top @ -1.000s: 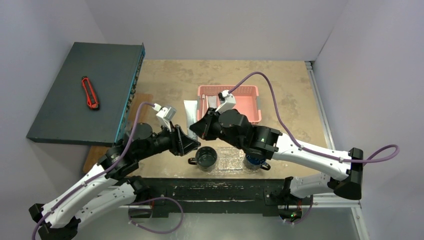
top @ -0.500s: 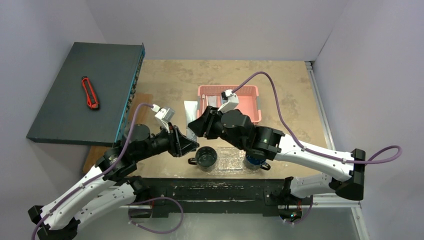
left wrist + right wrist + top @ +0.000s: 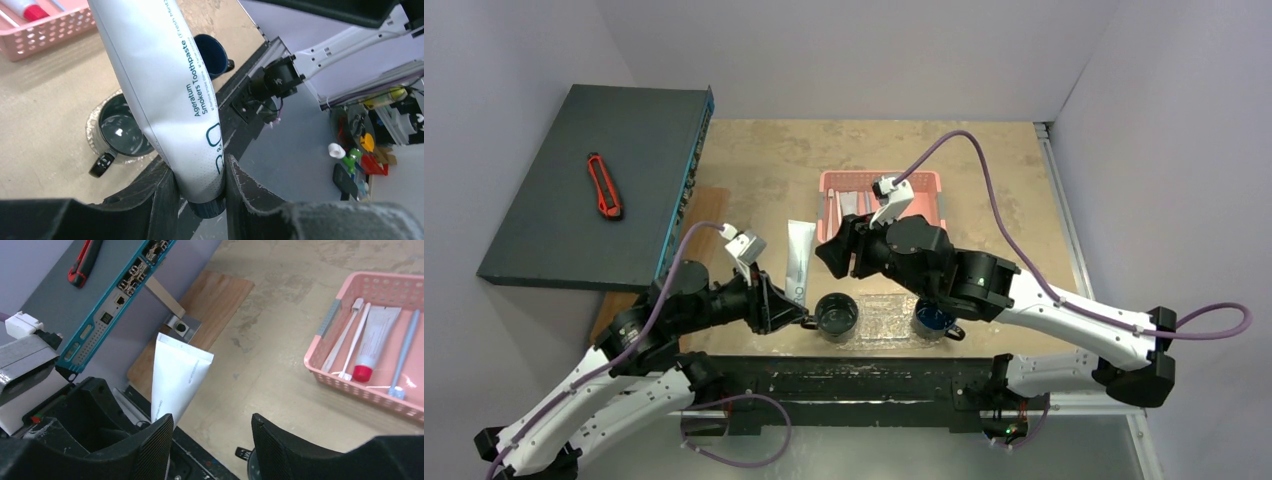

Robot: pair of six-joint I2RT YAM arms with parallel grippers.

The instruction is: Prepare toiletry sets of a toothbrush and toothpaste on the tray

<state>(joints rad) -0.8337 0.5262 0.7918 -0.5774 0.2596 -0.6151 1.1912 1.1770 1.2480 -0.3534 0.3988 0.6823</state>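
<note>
So the toothpaste tube [image 3: 165, 90] is up off the table [image 3: 764, 160], pinched near its rounded end between the two fingers of the left gripper [image 3: 199, 175], with the flat crimped end pointing toward the far side. It hangs over the near-left part of the table, just left of the dark green mug [image 3: 836, 317]. That mug sits on the left end of the clear bumpy tray [image 3: 886, 312], and the blue mug [image 3: 934, 320] is on the tray's right end. The right gripper [image 3: 212, 440] hovers between the tray and the pink basket [image 3: 919, 215], near the tube's far end, fingers spread wide and gripping nothing. The basket, farther back, holds a second tube with a red cap [image 3: 372, 337], a pale-blue toothbrush [image 3: 405, 350] and a couple of white toothbrushes [image 3: 345, 340]. Way off to the left there's a dark network switch [image 3: 574, 190] with a red utility knife [image 3: 604, 186] on top, and a wooden board [image 3: 200, 315] beside it.
</note>
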